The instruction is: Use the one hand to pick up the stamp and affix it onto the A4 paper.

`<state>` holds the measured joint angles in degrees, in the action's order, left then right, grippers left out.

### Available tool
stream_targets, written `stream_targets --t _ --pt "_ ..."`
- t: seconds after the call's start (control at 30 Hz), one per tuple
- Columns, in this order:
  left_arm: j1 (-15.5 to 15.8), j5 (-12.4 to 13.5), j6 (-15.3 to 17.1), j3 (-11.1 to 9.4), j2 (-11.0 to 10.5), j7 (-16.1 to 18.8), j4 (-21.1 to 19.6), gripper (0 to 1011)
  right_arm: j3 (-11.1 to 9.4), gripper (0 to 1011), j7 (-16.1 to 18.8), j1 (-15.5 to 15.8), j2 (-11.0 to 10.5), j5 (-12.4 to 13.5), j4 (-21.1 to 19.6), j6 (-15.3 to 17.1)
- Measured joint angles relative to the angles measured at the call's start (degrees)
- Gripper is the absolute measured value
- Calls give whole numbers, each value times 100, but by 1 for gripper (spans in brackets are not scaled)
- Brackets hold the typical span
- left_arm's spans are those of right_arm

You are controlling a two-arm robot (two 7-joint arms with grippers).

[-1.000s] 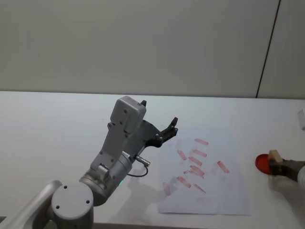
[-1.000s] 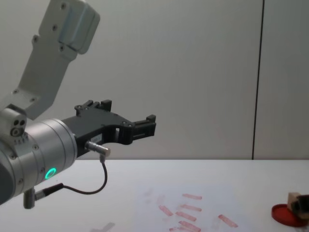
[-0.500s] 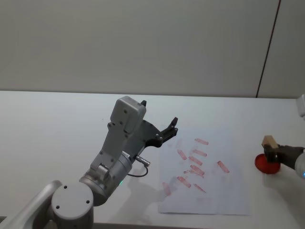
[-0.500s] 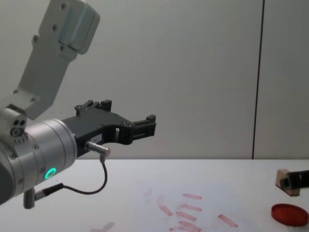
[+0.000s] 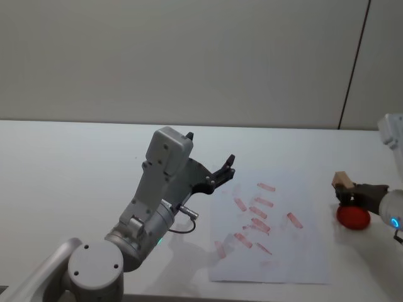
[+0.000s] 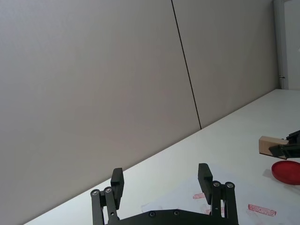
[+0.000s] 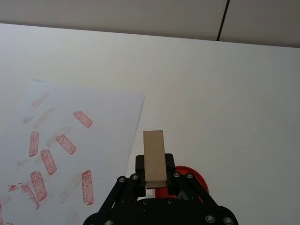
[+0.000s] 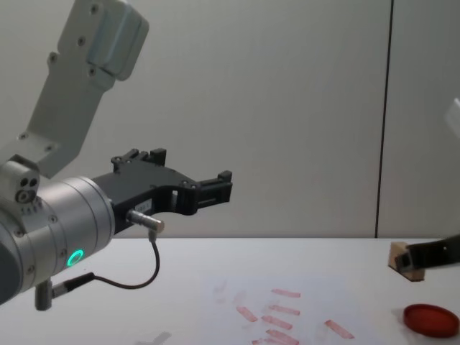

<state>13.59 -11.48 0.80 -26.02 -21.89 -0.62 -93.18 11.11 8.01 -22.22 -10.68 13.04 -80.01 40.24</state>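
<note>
The stamp (image 5: 341, 180), a small tan wooden block, is held in the air with my right gripper (image 5: 346, 190) shut on it. It hangs above and a little left of the round red ink pad (image 5: 352, 217), just off the right edge of the A4 paper (image 5: 296, 258). In the right wrist view the stamp (image 7: 154, 159) stands between the black fingers, with the ink pad (image 7: 193, 176) partly hidden beneath them and the paper (image 7: 108, 117) showing several red marks. My left gripper (image 5: 221, 171) is parked open and raised above the paper's left side.
The white table (image 5: 75, 163) runs wide to the left and behind the paper. The big left arm (image 5: 160, 189) with its dangling black cable stands over the near-left part of the table. A grey wall closes the back.
My right gripper has lifted the stamp off the red ink pad and carried it left, towards the paper. The left arm has not moved.
</note>
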Motion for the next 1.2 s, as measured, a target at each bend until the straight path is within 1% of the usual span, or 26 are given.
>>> stream_targets --t 0.37,0.5,0.6,0.67,0.93,1.2 --pt "0 0 0 0 0 0 0 1002 100 217 275 -413 157 -169 397 293" --pt "0 0 0 0 0 0 0 1002 133 217 398 -583 215 -232 556 472" --pt "0 0 0 0 0 0 0 1002 149 217 458 -651 237 -263 615 551" --pt "0 0 0 0 0 0 0 1002 175 217 556 -737 264 -311 684 663" --pt "0 0 0 0 0 0 0 1002 267 217 831 -911 321 -465 810 892" --pt "0 0 0 0 0 0 0 1002 377 216 1043 -996 362 -650 870 995"
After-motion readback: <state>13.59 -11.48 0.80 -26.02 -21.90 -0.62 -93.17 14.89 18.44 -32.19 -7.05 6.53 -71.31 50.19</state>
